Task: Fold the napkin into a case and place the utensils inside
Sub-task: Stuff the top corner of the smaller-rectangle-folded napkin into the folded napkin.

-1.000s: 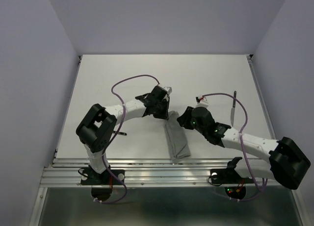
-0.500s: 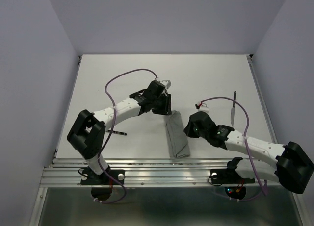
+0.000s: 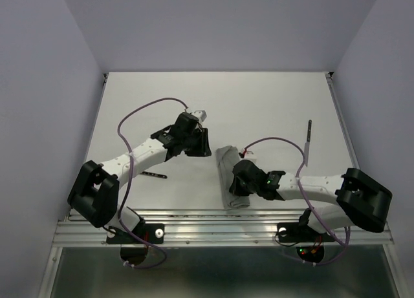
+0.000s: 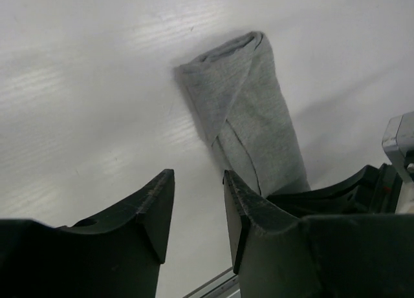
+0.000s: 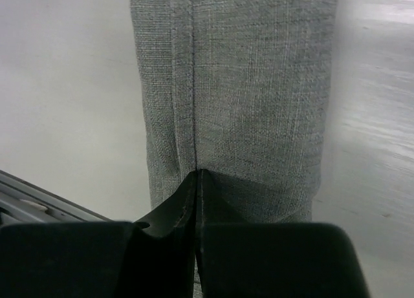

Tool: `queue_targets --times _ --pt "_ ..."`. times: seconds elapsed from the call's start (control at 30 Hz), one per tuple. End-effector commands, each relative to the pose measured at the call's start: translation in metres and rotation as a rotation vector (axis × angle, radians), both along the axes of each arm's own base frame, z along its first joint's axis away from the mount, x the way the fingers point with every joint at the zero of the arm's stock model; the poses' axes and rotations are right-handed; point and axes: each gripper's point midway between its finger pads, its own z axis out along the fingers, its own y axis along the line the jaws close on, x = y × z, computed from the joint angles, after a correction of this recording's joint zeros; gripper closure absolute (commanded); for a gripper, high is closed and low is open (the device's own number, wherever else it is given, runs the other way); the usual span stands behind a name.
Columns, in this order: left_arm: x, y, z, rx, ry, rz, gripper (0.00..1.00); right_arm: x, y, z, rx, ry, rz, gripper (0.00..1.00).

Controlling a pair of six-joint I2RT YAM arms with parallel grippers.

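Arms: left gripper (image 3: 202, 143) mid-frame, jaws apart, empty, beside case (image 3: 226, 157); right gripper (image 3: 237, 185) lower centre, jaws closed, tips on case.
Surface: white table (image 3: 272, 104).
Room: lilac walls (image 3: 220, 26).

no text, label, brand, number or sign can be read in any of the views.

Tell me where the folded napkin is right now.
In the top view the folded napkin lies near the front edge of the table, roughly centred, just right of the open left gripper, with the shut right gripper at its near end.
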Motion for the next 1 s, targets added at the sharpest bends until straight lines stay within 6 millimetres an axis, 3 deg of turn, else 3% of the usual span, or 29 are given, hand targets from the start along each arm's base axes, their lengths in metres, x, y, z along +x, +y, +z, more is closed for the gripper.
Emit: queue_targets --times 0.0,0.07,0.17,0.23,0.43,0.6,0.77,0.97 --pt "-0.029 -0.001 -0.026 -0.042 0.097 -0.033 0.57 0.007 0.031 -0.007 0.042 -0.005 0.023 0.99" --pt "-0.036 -0.004 -0.036 -0.054 0.124 -0.047 0.6 0.013 0.036 -0.007 0.029 -0.019 0.024 0.99" --pt "-0.048 -0.005 -0.051 -0.051 0.164 -0.067 0.68 0.028 0.038 0.008 0.037 -0.089 -0.005 0.97" --pt "-0.056 -0.006 -0.059 -0.06 0.192 -0.08 0.73 0.042 0.043 0.025 0.05 -0.166 -0.012 0.96" --pt "-0.073 -0.008 -0.078 -0.05 0.255 -0.109 0.88 0.051 0.045 0.064 0.105 -0.249 -0.021 0.93" --pt "-0.088 -0.009 -0.089 -0.034 0.295 -0.136 1.0 0.043 0.001 0.054 0.038 -0.206 -0.121 0.92" --pt "-0.105 -0.008 -0.103 -0.005 0.337 -0.151 1.0 0.015 -0.043 0.021 -0.044 -0.089 -0.19 0.92" --pt "-0.11 -0.016 -0.11 0.004 0.352 -0.169 1.0 -0.006 -0.052 0.005 -0.063 -0.002 -0.159 0.94"
